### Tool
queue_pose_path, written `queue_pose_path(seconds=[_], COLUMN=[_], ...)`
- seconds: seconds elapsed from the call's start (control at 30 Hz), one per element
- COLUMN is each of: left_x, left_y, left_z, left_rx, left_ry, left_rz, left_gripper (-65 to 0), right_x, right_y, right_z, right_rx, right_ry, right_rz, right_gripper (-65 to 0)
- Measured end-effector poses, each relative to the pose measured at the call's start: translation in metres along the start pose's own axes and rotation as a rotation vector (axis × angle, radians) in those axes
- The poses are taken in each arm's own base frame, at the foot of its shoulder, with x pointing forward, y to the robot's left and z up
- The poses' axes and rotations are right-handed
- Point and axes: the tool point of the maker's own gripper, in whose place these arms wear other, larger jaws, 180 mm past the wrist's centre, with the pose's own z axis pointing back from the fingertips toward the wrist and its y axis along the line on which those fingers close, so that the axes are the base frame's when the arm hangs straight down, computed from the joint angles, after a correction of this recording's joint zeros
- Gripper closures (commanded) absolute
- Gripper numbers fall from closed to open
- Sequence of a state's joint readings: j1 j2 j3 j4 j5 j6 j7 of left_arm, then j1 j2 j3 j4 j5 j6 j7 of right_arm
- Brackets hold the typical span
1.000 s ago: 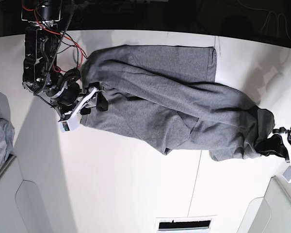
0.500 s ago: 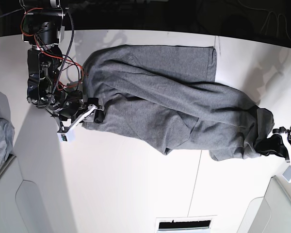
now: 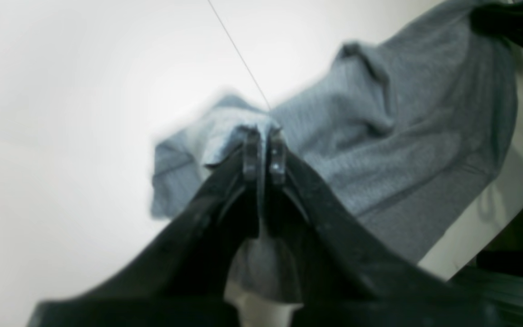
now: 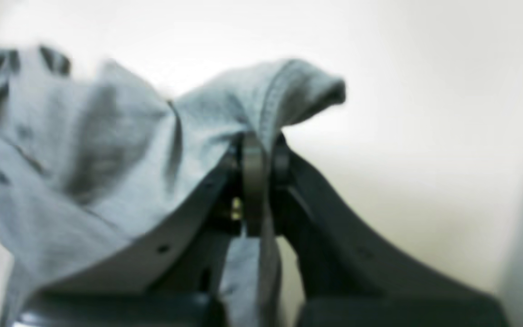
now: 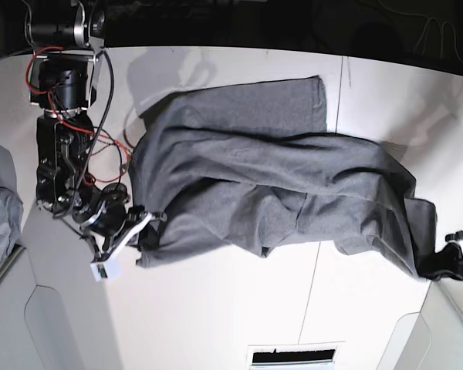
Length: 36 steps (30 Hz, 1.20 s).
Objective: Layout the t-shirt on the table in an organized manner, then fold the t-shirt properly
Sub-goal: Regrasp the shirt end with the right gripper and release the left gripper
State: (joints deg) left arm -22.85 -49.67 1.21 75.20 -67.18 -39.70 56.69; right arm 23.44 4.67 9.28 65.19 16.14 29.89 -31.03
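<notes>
Across the table (image 5: 216,316), the t-shirt (image 5: 278,193) hangs stretched between both arms, rumpled and unfolded. Left gripper (image 3: 263,156) and right gripper (image 4: 259,156) are each clamped on an edge. Flattening and every fold remain.

Light grey bins (image 5: 31,324); dark backdrop (image 5: 293,23)

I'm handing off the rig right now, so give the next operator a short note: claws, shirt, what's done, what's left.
Left claw: shut on the t-shirt, at its one end.
Right claw: shut on the t-shirt, pinching an edge at the other end.
The shirt is stretched between them across the table, but bunched and creased, not flat.
Done: both ends gripped.
Left: spread it smooth, then do every fold.
</notes>
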Motion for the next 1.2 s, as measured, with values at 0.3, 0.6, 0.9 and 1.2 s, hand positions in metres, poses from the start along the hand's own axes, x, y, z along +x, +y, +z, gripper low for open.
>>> queue_pose_path(seconds=[0.3, 0.6, 0.9, 1.2], left_x=[0.066, -0.025, -0.118, -0.127], left_y=[0.013, 0.005, -0.024, -0.012], left_z=[0.058, 0.049, 0.021, 0.01], left_rx=[0.017, -0.037, -0.108, -0.02], left_ry=[-0.092, 0.151, 0.309, 0.293], left_rz=[-0.053, 0.042, 0.15, 0.091], left_gripper=[0.0, 0.0, 0.0, -26.5], right_x=[0.101, -0.003, -0.124, -0.155], right_y=[0.01, 0.01, 0.03, 0.036], right_z=[0.05, 0.051, 0.075, 0.084], right_rx=[0.061, 0.094, 0.147, 0.15], right_ry=[-0.137, 0.07, 0.221, 0.273], right_rz=[0.123, 0.005, -0.157, -0.189], right_gripper=[0.0, 0.0, 0.0, 0.0])
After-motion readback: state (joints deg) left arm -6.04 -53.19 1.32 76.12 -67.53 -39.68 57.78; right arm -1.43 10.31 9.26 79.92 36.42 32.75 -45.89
